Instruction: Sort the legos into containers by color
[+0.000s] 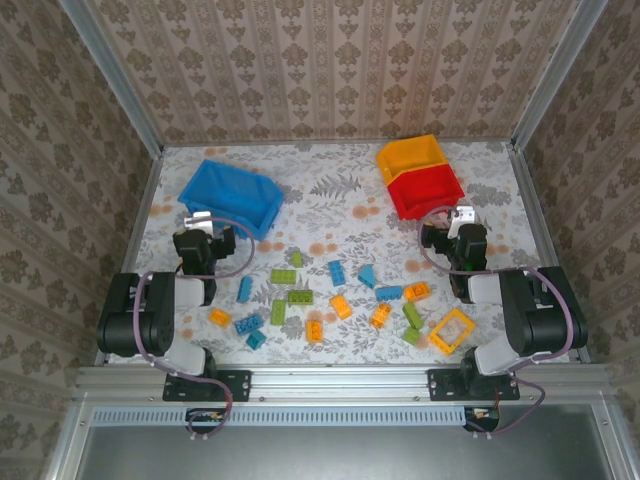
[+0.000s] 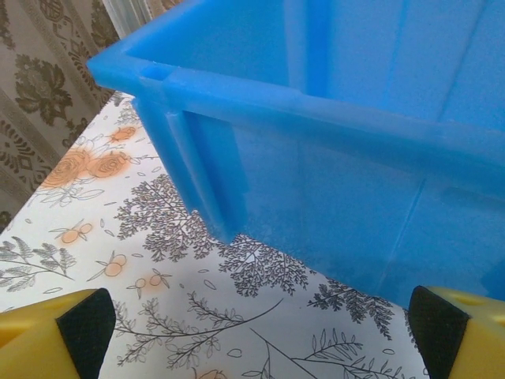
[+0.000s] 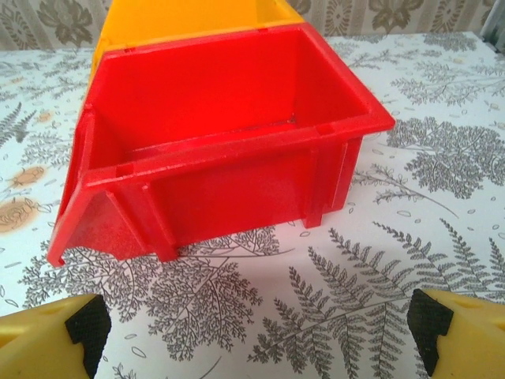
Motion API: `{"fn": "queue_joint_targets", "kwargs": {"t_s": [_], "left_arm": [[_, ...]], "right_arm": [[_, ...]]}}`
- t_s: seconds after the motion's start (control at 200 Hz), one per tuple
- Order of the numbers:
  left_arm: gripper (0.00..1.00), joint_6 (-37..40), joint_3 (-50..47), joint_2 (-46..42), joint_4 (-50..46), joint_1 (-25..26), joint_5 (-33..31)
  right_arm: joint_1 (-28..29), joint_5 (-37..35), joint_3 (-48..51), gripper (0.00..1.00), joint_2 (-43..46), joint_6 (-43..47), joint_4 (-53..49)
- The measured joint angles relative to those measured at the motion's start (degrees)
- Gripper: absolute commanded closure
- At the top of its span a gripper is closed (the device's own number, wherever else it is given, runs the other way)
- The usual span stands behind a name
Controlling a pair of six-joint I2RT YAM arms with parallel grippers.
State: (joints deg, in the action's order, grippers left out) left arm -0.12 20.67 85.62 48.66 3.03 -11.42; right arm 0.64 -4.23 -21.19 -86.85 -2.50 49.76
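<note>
The legos lie scattered on the near half of the table: blue ones (image 1: 245, 289), lime green ones (image 1: 283, 275), orange ones (image 1: 341, 306) and a square yellow frame (image 1: 451, 330). The blue container (image 1: 232, 195) stands at the back left. The yellow container (image 1: 412, 155) and the red container (image 1: 425, 190) stand together at the back right. My left gripper (image 1: 210, 232) hangs open just before the blue container (image 2: 339, 158), with bare table between its pads (image 2: 87, 324). My right gripper (image 3: 256, 332) is open in front of the empty red container (image 3: 213, 95), and the yellow container (image 3: 181, 16) sits behind that one.
A flower-patterned cloth (image 1: 330, 215) covers the table. Metal frame rails (image 1: 145, 215) and papered walls close in the left, right and back. Both arm bases (image 1: 150, 320) sit at the near edge, beside the legos.
</note>
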Motion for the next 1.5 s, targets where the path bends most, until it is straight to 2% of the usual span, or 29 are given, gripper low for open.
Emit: {"fn": "queue_joint_targets", "kwargs": {"t_s": [0.085,0.36,0.47,0.555,0.635,0.755,0.815,0.925,1.085,1.235,1.32,1.5], "left_arm": [[0.0,0.0,0.0,-4.7,-2.6,0.5,-2.0],[0.0,-0.1,0.0,-21.9,-16.2,4.2,-6.2],[0.0,-0.3,0.1,-29.0,-23.7,6.2,-7.8],[0.0,-0.5,0.7,-35.5,-30.3,8.4,-9.8],[0.0,-3.4,4.1,-41.4,-38.1,11.5,-12.2],[0.0,-16.7,16.9,-44.8,-55.6,10.6,-12.2],[0.0,-22.9,21.7,-44.9,-60.6,7.8,-10.0],[0.0,-31.4,25.8,-42.1,-68.1,1.5,-3.2],[0.05,-38.1,34.7,-24.5,-79.4,-0.1,4.4],[0.12,-41.6,40.5,-13.0,-83.8,-0.2,9.1],[0.14,-42.9,42.5,-9.6,-84.0,-0.3,11.4],[0.17,-44.8,45.4,-4.2,-83.8,-0.3,14.9]], "right_arm": [[0.3,-0.4,1.1,0.0,2.7,0.0,-0.4],[1.3,-2.1,1.7,0.0,20.4,-0.8,-10.8],[2.2,-4.2,1.4,0.0,29.7,-2.6,-20.6],[2.3,-5.4,-4.5,0.0,36.4,-7.9,-35.5],[1.5,-1.2,-13.3,0.0,40.2,-14.6,-46.4],[-0.4,8.4,-16.9,0.0,45.0,-26.5,-48.7],[-0.4,11.0,-18.8,0.0,42.9,-31.1,-52.9],[2.4,9.8,-26.2,0.01,33.7,-35.2,-65.0],[4.2,7.9,-36.9,0.14,22.7,-38.7,-78.4],[4.2,7.8,-41.3,0.22,14.5,-43.3,-80.5],[4.1,7.7,-42.6,0.23,9.5,-45.8,-80.8],[2.4,7.6,-46.2,0.31,-1.8,-50.3,-79.3]]}}
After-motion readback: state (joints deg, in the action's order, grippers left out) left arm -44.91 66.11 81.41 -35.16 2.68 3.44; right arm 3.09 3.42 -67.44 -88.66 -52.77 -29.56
